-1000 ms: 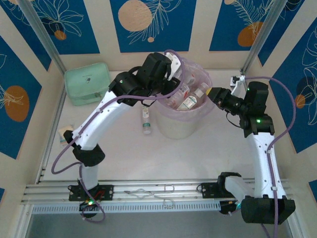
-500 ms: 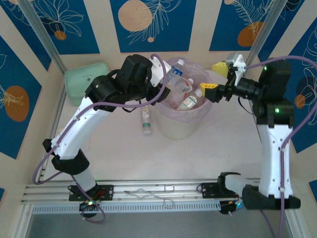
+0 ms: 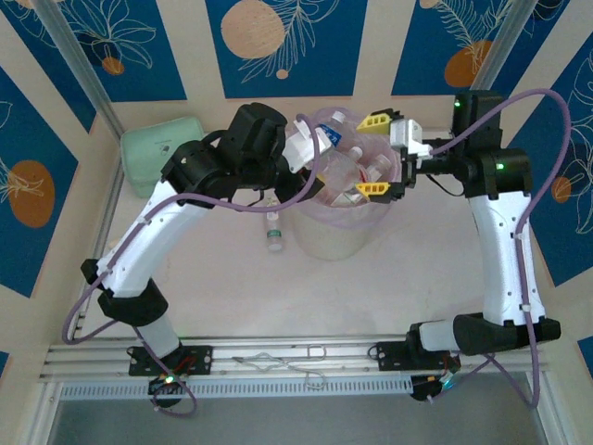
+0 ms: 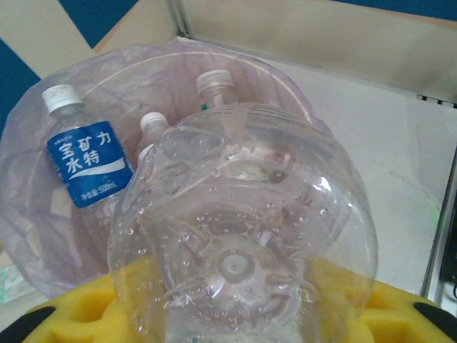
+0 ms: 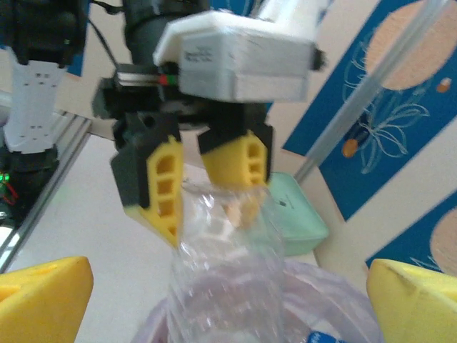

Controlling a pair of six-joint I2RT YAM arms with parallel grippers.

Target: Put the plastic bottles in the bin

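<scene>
Currently, the desk (image 3: 278, 297) carries the bin (image 3: 324, 243), which stands at centre rear, a round white bucket lined with a translucent pink bag (image 4: 43, 236). A mint-green pouch (image 3: 159, 153) lies at the rear left, well apart from the bin.

The left gripper (image 3: 306, 148) is positioned over the left rim of the bin. It is pinching the held bottle (image 4: 235, 243), a clear plastic bottle. In the left wrist view, the ribbed base of this bottle faces the camera, with the yellow pads (image 4: 71, 318) on either side of its body. In the right wrist view, the left gripper (image 5: 203, 189) points downward and the held bottle (image 5: 225, 257) hangs between its two yellow fingers, directly above the pink bag.

The right gripper (image 3: 373, 156) is positioned over the right half of the bin opening, with its yellow fingers (image 3: 375, 120) spread wide and nothing between them.

Inside the bin, several bottles lie against the bag. The blue-labelled bottle (image 4: 84, 161) leans against the rear wall, cap uppermost, and two further white caps (image 4: 214, 82) show beyond the held bottle.

One loose bottle (image 3: 272, 227) lies on the desk, just beside the left base of the bin, below the left arm.
</scene>
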